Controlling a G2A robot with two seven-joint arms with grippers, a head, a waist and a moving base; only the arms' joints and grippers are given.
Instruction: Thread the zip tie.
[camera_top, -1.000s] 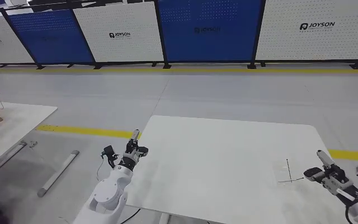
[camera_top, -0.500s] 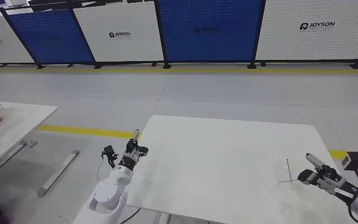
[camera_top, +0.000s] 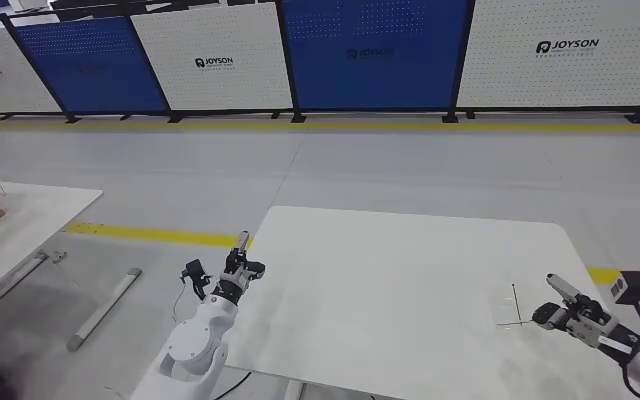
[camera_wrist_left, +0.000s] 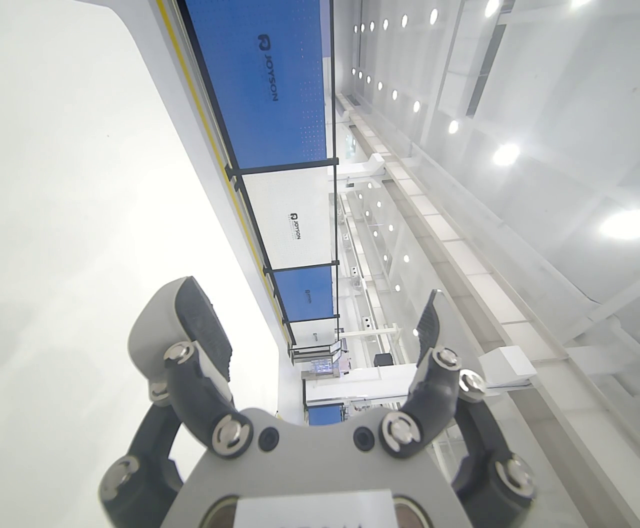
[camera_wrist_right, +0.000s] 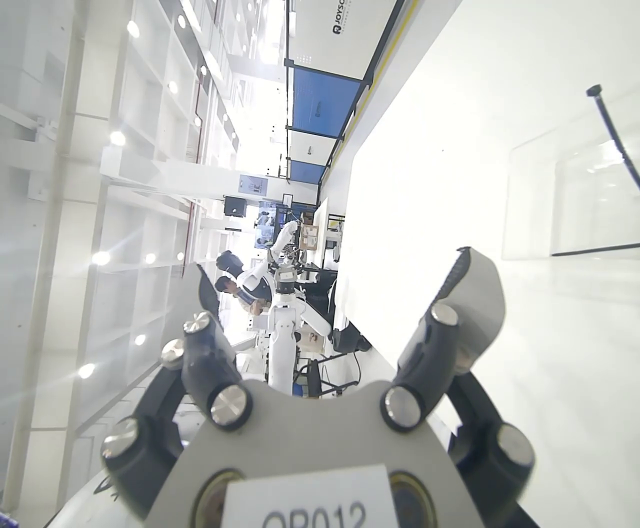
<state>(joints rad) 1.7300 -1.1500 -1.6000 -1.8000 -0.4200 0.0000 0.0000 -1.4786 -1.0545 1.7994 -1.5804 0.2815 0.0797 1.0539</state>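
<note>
Top view shows the black zip tie (camera_top: 514, 300) lying flat near the right edge of the bench (camera_top: 400, 280), partly on a clear sheet (camera_wrist_right: 565, 200), with a thin black strip (camera_top: 518, 323) near its tail end. Just beside it sits the right gripper (camera_top: 548, 300), jaws open and empty. At the bench's left edge hovers the left gripper (camera_top: 246, 255), jaws likewise open.
</note>
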